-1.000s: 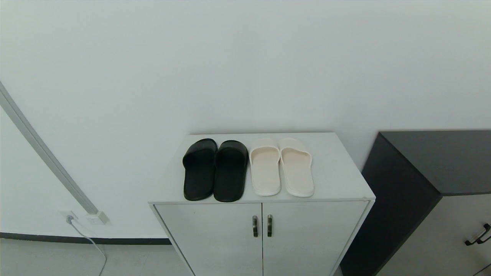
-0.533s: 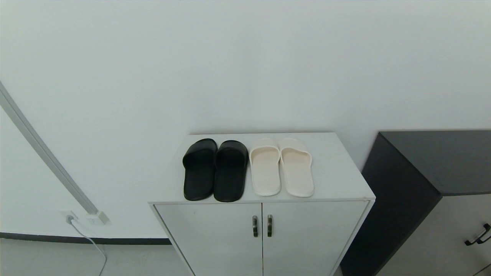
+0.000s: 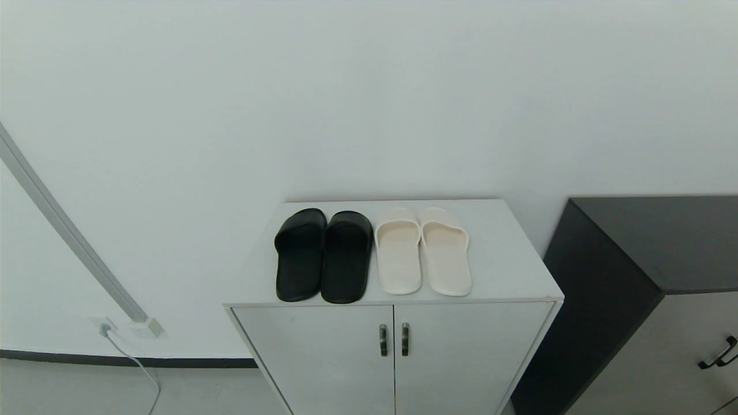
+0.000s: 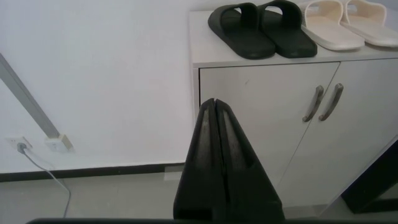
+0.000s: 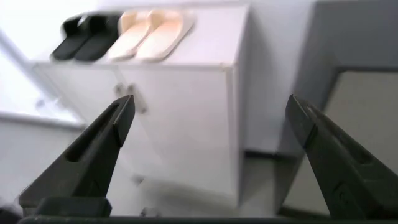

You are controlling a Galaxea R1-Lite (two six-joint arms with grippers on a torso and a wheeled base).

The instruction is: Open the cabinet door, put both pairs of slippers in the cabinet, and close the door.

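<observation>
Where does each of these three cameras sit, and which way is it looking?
Head view: on the robot's head, looking forward and down onto the white cabinet, with the black slippers and cream slippers on its top.
Left wrist view: on the left arm's wrist, lower down, facing the cabinet's front past the shut left gripper.
Right wrist view: on the right arm's wrist, facing the cabinet's front between the fingers of the open right gripper.
Shared: all three show the cabinet and both slipper pairs.
</observation>
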